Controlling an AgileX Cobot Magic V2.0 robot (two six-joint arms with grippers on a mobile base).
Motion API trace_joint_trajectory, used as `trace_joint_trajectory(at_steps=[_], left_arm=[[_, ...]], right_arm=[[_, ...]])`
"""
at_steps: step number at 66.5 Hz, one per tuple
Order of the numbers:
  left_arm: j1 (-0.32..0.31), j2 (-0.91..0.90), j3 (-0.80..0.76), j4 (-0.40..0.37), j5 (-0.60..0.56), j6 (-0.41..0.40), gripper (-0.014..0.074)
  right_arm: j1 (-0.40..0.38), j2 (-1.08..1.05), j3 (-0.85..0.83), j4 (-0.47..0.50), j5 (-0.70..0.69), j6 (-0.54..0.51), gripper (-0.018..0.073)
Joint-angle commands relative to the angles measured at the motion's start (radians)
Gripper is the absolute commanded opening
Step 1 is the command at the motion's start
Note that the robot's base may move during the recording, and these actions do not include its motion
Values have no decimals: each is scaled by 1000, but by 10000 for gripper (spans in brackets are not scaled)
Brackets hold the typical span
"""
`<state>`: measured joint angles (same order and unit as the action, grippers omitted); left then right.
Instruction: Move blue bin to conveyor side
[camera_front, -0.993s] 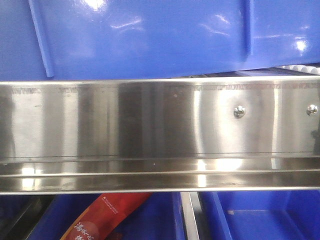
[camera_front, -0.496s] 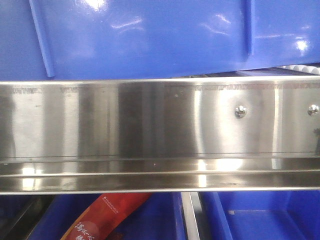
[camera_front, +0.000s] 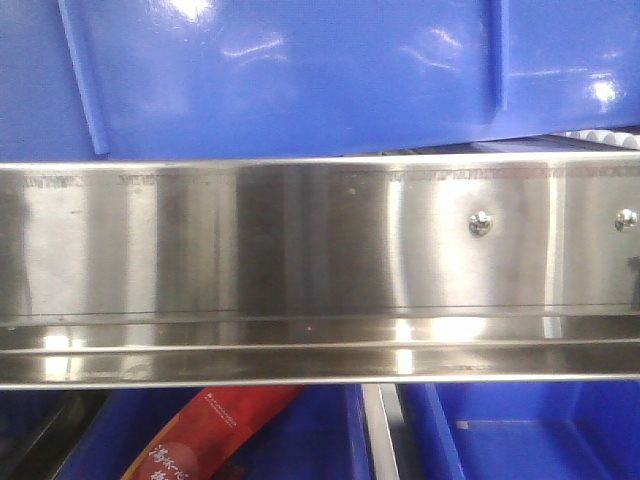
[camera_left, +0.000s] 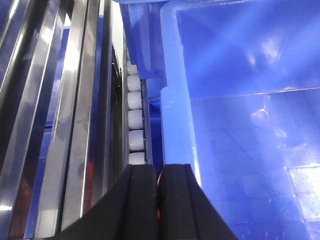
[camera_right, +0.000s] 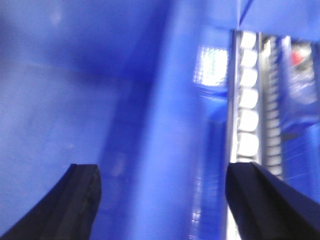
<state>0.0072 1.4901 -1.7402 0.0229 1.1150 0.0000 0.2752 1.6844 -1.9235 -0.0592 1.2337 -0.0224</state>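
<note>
Closest to me runs the conveyor (camera_front: 300, 240), its brushed steel side rail streaked with bright reflections and pinned by two round-head screws (camera_front: 480, 223) towards one end. Under the rail I can see smaller blue crates (camera_front: 540, 430), one with a red printed packet (camera_front: 215, 430) lying in it. Just behind and above the rail sits the blue bin (camera_front: 300, 70). It rests up on the conveyor, and its long glossy wall, crossed by raised upright ribs and catching the ceiling lights, fills the whole width above the steel. From over the left arm, the left gripper (camera_left: 158, 172) has its two black fingers pressed flat together with only a thin seam between them. It sits just beside the bin's thick pale-blue rim, and I see nothing held in it. Beyond it the rim runs away alongside a row of pale rollers (camera_left: 135, 117), with the bin's smooth, shiny inside opening out on the other side. On the far side the right gripper (camera_right: 162, 172) is spread wide, its dark fingers (camera_right: 82, 200) well apart. The blurred blue wall of the bin lies between them, though I cannot tell whether either finger touches it, and more rollers show alongside.
</note>
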Motion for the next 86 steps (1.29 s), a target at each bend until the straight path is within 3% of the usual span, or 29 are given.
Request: trace_joint_trajectory(at_steps=[1,39,55,86], left_arm=[[-1,-2,-8,1,-4,-11,-13],[-1,-2,-8,1,-4,-11,-13],[-1,-2,-8,1,1,-11,-13],[-1,-2,-8,1,5,-11,-13]], right_arm=[[24,2,-10,-87,-13,28,401],[27,8,-10,-97,-13,48,401],[27,8,-44,-93,-13,51,340],[27,42,-44,-69,-13,59,339]])
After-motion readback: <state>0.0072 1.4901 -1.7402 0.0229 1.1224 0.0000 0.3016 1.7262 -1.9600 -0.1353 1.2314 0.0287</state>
